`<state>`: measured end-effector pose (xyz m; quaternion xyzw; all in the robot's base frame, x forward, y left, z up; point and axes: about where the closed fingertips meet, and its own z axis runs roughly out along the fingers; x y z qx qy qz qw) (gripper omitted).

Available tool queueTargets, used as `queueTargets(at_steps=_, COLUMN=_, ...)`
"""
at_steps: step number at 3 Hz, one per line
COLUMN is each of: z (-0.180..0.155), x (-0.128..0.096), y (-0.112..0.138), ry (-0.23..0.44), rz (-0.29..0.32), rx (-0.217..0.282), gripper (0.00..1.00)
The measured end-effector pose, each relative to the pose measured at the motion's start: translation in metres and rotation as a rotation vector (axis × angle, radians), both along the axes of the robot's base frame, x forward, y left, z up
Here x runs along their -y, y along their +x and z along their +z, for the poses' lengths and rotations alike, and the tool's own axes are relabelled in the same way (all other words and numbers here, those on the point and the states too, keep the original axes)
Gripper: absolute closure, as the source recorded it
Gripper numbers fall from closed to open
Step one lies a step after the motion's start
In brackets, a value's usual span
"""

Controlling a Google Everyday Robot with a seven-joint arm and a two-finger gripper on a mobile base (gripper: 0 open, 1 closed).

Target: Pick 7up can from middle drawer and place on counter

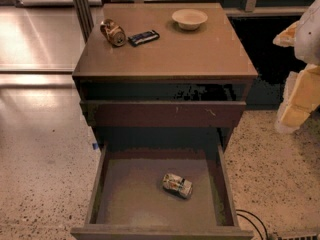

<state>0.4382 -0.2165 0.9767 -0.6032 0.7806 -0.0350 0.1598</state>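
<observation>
The 7up can, pale and dented with faint green and red marks, lies on its side on the floor of the open middle drawer, right of its centre. The counter is the light-brown top of the dark cabinet, above and behind the drawer. My gripper hangs at the right edge of the view, pale white and cream, level with the cabinet's upper drawer front and well to the right of it. It is far from the can and holds nothing that I can see.
On the counter lie a brownish-gold can on its side, a dark blue packet and a pale bowl. A shut drawer front sits above the open drawer. A black cable lies on the speckled floor at the lower right.
</observation>
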Motion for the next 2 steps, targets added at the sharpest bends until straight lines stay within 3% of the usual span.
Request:
queueTargets(at_steps=1, z=-0.003, x=-0.002, y=-0.001, ry=0.001, rz=0.002, rx=0.007, gripper=0.0)
queueTargets(at_steps=2, z=-0.036, x=-0.007, y=-0.011, ry=0.023, rz=-0.001, rx=-0.011, gripper=0.0)
